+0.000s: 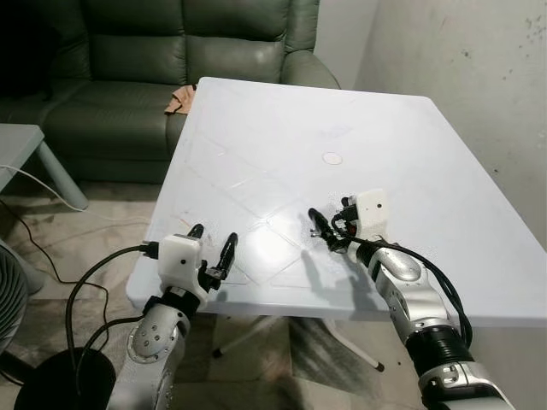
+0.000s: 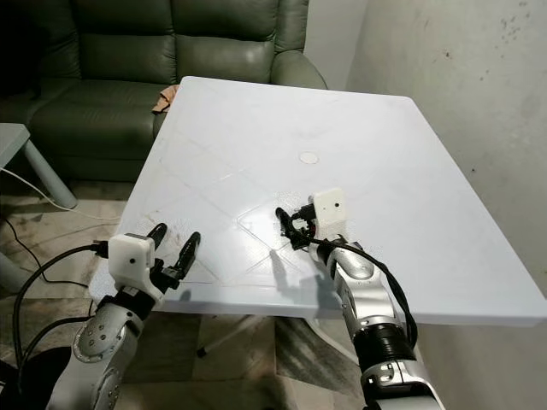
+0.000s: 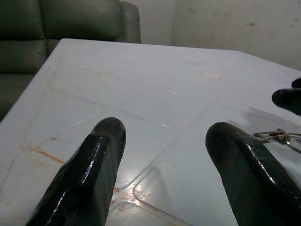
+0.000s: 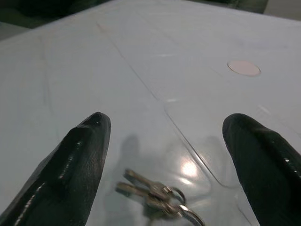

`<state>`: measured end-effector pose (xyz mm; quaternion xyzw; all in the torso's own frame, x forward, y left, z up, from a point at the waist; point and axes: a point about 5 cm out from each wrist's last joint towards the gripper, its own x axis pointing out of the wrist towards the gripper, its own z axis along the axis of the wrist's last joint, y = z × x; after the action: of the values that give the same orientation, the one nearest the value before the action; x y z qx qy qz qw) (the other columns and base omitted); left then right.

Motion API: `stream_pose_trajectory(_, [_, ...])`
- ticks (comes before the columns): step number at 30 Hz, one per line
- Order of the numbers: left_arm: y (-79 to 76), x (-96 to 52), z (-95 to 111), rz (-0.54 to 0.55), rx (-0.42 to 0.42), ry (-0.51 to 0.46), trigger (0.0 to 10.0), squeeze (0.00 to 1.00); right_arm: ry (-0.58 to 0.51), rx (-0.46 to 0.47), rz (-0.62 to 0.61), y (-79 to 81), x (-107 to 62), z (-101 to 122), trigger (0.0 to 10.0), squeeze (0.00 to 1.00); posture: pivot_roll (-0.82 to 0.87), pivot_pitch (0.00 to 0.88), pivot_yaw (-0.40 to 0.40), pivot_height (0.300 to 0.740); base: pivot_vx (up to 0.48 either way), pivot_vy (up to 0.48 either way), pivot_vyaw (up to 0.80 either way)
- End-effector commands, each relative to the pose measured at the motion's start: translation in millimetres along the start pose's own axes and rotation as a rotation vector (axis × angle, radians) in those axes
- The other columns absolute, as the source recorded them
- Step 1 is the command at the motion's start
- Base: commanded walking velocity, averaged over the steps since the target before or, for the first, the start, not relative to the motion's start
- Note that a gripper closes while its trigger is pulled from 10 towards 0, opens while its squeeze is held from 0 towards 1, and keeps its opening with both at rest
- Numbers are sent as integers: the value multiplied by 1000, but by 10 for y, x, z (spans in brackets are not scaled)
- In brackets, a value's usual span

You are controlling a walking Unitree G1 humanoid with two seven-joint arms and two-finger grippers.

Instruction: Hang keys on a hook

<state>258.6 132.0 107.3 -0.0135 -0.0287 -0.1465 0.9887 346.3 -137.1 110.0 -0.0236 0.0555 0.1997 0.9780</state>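
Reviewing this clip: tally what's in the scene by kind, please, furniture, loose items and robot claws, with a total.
Tables: 2, the white table and the grey side table
Sofas: 1, the green sofa
Key bunches: 1, the keys on the white table
Cloths: 1, the tan cloth on the sofa
Claws: 2, left claw and right claw, both open
Total: 7

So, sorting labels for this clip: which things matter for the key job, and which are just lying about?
Job:
keys, on the table
right gripper, open above the keys
left gripper, open near the table's edge

Lying about:
sofa
orange cloth
floor cable
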Motion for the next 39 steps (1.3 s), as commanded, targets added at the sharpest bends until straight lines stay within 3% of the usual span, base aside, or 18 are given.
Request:
stream_pose_trajectory(1, [-27,-10,29,-10,-1,-4,10000,0,17,11,-4,-50,16,30,10000,1000,-47,77,-74,740,0,0,0])
stream_pose_trajectory(9, [-22,-15,31,-4,-4,2,10000,0,87,-28,15,-94,2,-21,10000,1000,-48,78,-75,740,0,0,0])
stream_pose_trajectory(10, [-22,-6,32,-2,-4,2,10000,0,91,-60,5,-127,-2,-20,10000,0,-52,78,-81,740,0,0,0])
stream_pose_trajectory(11, [-23,5,34,2,-5,2,10000,0,90,-119,-11,-164,-3,-2,10000,0,-51,79,-82,740,0,0,0])
stream_pose_trajectory(14, [-24,11,37,5,-8,1,10000,0,122,-173,-47,-167,21,-5,10000,0,-51,79,-84,740,0,0,0])
stream_pose_trajectory(28, [-17,6,53,29,-14,-3,10000,0,196,-231,35,22,100,-59,10000,0,-37,81,-97,740,0,0,0])
stream_pose_trajectory(39, [-28,6,52,35,-20,-3,10000,0,241,-245,88,49,84,-113,10000,0,-31,72,-104,740,0,0,0])
